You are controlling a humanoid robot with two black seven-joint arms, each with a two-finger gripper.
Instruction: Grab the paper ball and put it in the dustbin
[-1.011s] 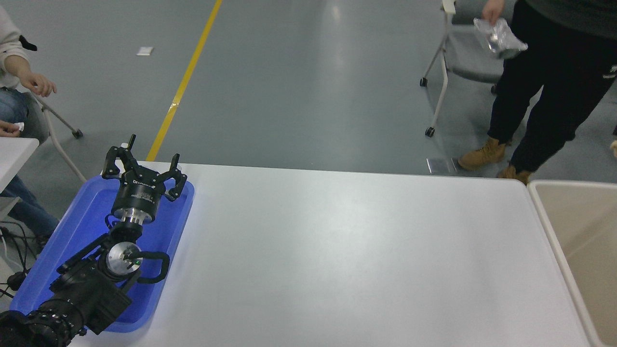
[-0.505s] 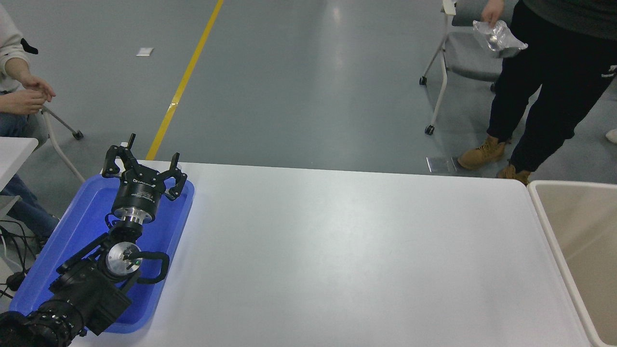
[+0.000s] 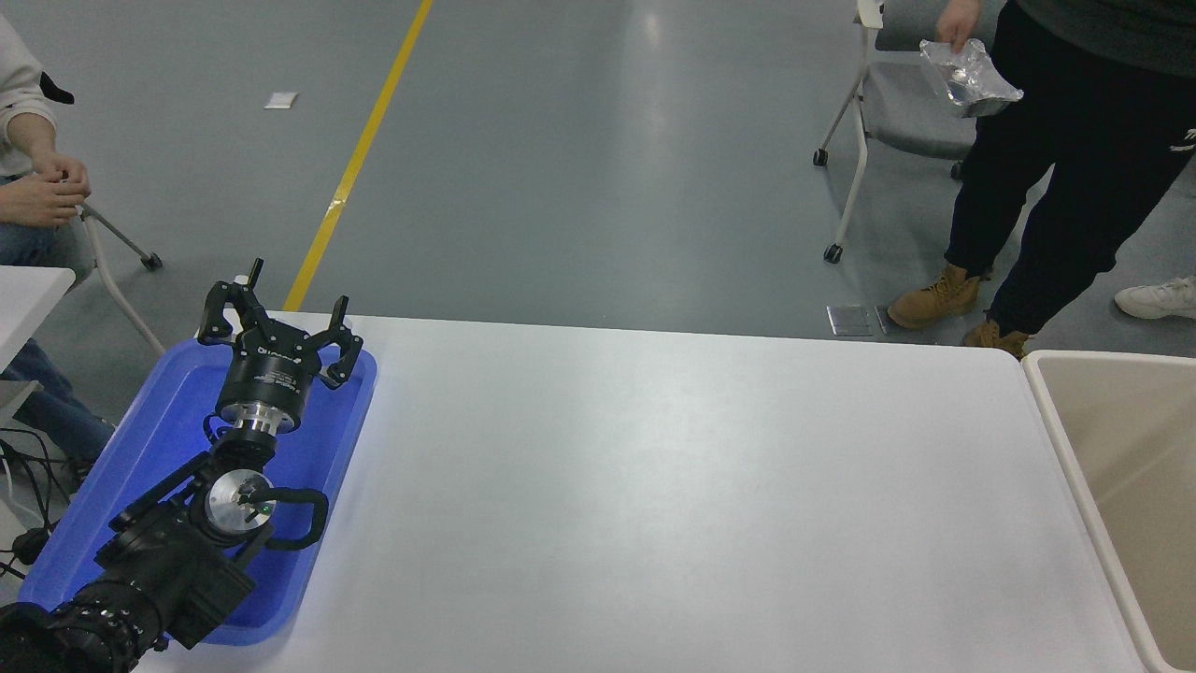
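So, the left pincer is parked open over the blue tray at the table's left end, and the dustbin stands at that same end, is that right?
Not quite. The head view shows the dustbin at the table's right end, opposite the tray. The rest holds: the left pincer sits open over the blue tray at the left end.

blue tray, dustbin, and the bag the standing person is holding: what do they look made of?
Blue tray: likely moulded plastic, glossy, with rounded corners and a light sheen along the rim. Dustbin: probably plastic too, beige and smooth with a pale rounded rim, matte rather than shiny. Bag: thin clear plastic film, crinkled, with bright glints; contents unclear.
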